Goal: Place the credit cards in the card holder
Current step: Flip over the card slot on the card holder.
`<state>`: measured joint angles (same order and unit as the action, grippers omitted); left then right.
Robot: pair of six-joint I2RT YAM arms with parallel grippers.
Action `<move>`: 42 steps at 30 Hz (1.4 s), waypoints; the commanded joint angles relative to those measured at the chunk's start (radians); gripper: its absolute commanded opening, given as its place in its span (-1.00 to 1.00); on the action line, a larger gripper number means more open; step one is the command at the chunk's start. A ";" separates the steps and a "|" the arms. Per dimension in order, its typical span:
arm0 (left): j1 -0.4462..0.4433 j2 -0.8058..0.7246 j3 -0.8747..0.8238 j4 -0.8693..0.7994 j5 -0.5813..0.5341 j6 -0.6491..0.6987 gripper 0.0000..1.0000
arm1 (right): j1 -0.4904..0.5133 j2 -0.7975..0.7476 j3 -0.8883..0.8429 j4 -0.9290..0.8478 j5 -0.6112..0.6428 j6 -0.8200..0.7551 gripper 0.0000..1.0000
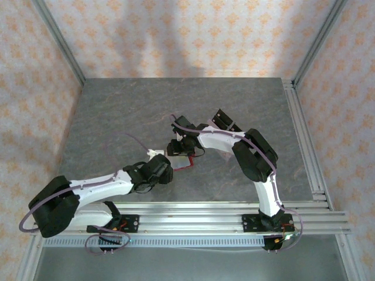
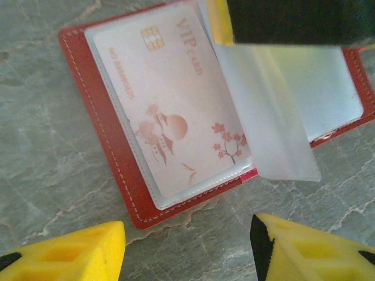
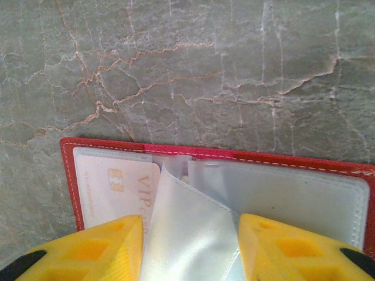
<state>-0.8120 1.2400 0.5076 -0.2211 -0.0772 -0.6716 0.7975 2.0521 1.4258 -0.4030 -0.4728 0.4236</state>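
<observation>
Card holder lies open on tabletop, one credit card sleeved inside. Left pincer: open, empty. Right pincer: part-open astride raised clear sleeve; grip indeterminable.

The table has a dark grey stone-look top, dull rather than glossy, and in the wrist views it shows pale cracks and rusty veins running through the grey. Three walls close it in. The back wall, left wall and right wall all carry the same cream paper with small orange flower motifs. Bare aluminium posts stand in the left corner and the right corner. Slotted aluminium rails run along the near edge, and another rail lines the right side. The light is soft and even, and a broad blurred shadow falls across the back wall.
</observation>
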 commanded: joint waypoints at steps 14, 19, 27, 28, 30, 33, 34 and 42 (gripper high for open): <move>-0.037 0.135 0.061 0.131 -0.162 -0.038 0.18 | 0.011 0.006 -0.023 -0.005 -0.013 0.003 -0.08; -0.038 0.116 0.053 0.140 -0.203 -0.055 0.19 | 0.011 0.008 -0.023 -0.005 -0.015 0.004 -0.08; -0.038 0.052 0.020 0.113 -0.274 -0.088 0.19 | 0.011 0.008 -0.019 -0.004 -0.019 0.003 -0.08; -0.039 0.051 0.020 0.112 -0.280 -0.090 0.19 | 0.011 0.007 -0.019 -0.004 -0.020 0.004 -0.08; -0.039 0.057 0.024 0.104 -0.287 -0.092 0.18 | 0.011 0.006 -0.017 -0.006 -0.022 0.004 -0.08; -0.038 0.072 0.029 0.100 -0.291 -0.094 0.18 | 0.011 0.001 -0.007 -0.014 -0.022 0.001 -0.08; -0.038 0.077 0.029 0.102 -0.291 -0.095 0.18 | 0.011 -0.003 -0.003 -0.017 -0.020 0.000 -0.08; -0.038 0.098 0.026 0.105 -0.298 -0.106 0.18 | -0.015 -0.116 -0.004 0.012 0.008 0.052 0.01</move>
<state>-0.8444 1.3251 0.5415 -0.1059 -0.3202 -0.7597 0.7948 2.0247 1.4258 -0.4030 -0.4904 0.4416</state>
